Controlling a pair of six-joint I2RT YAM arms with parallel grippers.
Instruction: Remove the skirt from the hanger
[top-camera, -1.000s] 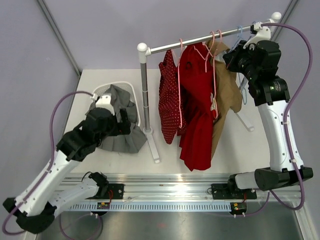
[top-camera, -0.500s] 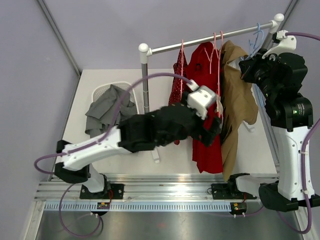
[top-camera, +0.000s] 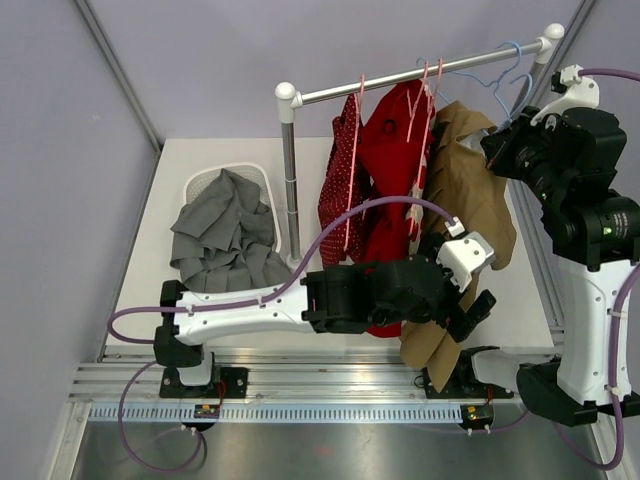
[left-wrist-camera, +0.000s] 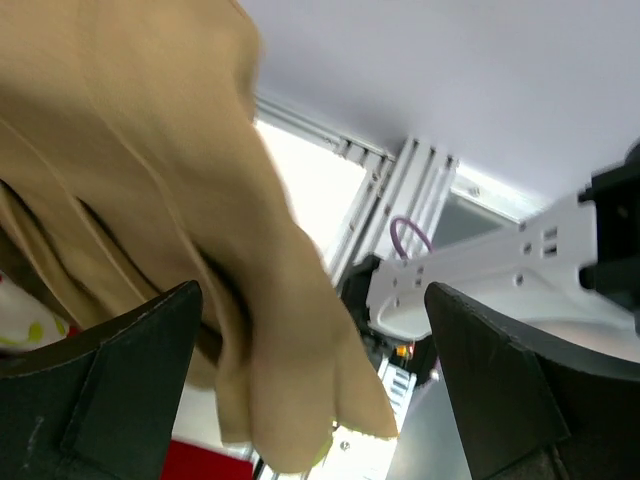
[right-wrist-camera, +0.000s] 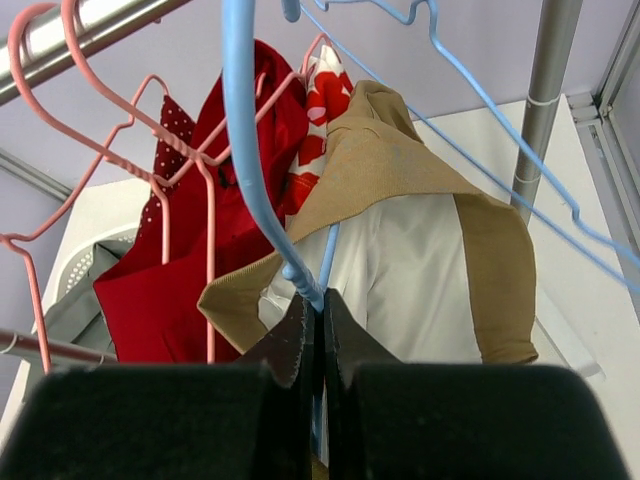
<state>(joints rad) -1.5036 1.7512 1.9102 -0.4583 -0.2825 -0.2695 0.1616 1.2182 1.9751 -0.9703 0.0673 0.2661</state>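
A tan skirt (top-camera: 468, 195) with a white lining hangs on a blue hanger (top-camera: 512, 72) at the right end of the rail. My right gripper (right-wrist-camera: 322, 305) is shut on the blue hanger's (right-wrist-camera: 243, 150) wire just above the tan waistband (right-wrist-camera: 400, 165); from above it sits at the skirt's top right (top-camera: 503, 150). My left gripper (top-camera: 476, 303) has reached across to the skirt's lower part. In the left wrist view its jaws stand wide open (left-wrist-camera: 310, 300) on either side of the hanging tan hem (left-wrist-camera: 160, 160), without clamping it.
A metal rail (top-camera: 400, 82) on a white post (top-camera: 290, 190) carries red garments (top-camera: 385, 165) on pink hangers (top-camera: 357, 160) left of the skirt. A white basket (top-camera: 262, 178) holding grey cloth (top-camera: 225, 235) sits at the left. The aluminium base rail (top-camera: 330, 385) runs along the near edge.
My left arm swung from the grey cloth at the basket across to the skirt's lower hem. The right arm moved right with the hanger, and the skirt swung with it.
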